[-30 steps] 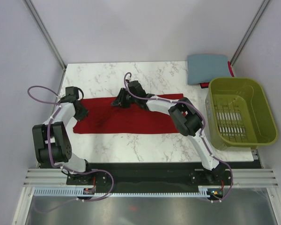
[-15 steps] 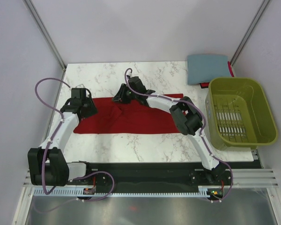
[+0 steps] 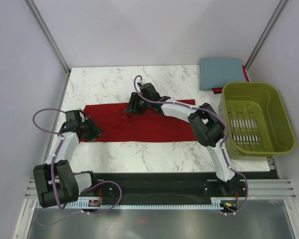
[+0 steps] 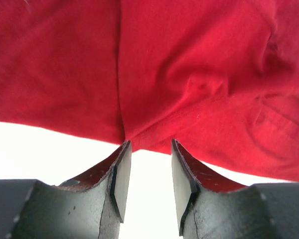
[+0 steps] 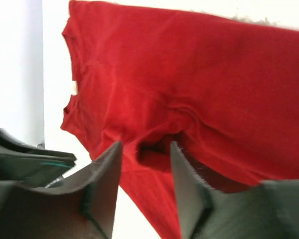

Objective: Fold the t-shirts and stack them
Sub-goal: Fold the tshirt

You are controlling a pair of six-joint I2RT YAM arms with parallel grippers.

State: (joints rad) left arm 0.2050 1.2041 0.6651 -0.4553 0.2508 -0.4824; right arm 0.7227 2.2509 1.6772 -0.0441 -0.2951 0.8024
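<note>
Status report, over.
Left end effector open at red t-shirt, left end. Right end effector open, far edge. Blue-grey t-shirt folded, far right. Nothing obstructing.

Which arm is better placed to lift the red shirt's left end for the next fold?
Left: the left end effector sits open at the red t-shirt's near-left corner. The right end effector is at the far edge, about mid-length.

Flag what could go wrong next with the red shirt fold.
1. The left end effector sits open at the very edge of the red t-shirt; closing there may pinch only one layer or miss the cloth.
2. Cloth is bunched at the open right end effector; that wrinkle could get folded in.
</note>
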